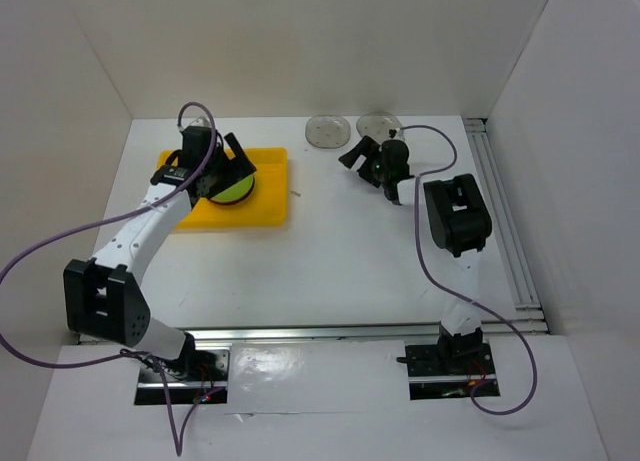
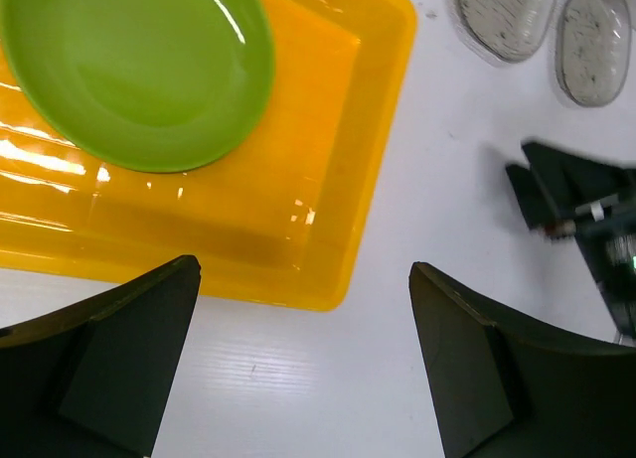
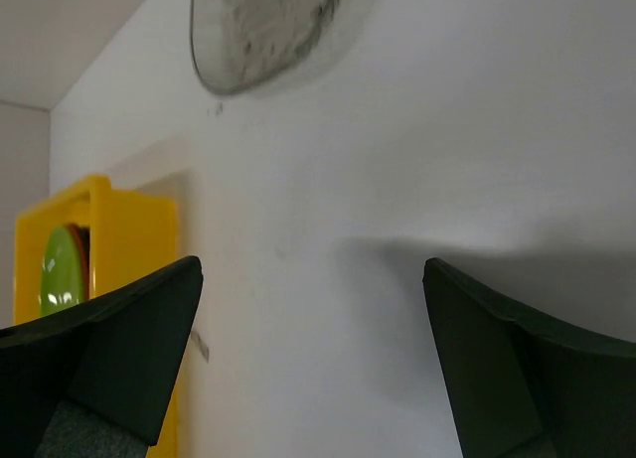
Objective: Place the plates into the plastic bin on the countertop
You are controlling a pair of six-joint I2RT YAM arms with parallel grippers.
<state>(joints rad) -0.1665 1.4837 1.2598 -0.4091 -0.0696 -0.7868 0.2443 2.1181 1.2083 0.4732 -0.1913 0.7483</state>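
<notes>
We see a silver slotted metal rail (image 1: 505, 221) running along the right side, another silver metal rail (image 1: 320, 331) across the near edge, and plain white panel walls (image 1: 60, 111).

Overhead view. My left gripper (image 1: 230, 169) hovers over a yellow plastic bin (image 1: 270, 196) at the back left of the white countertop (image 1: 330, 261). A lime green plate (image 1: 240, 192) lies in the bin. My right gripper (image 1: 362, 166), fingers apart, is just in front of a clear plate (image 1: 328, 130) and a second clear plate (image 1: 378, 123), side by side at the back wall.
</notes>
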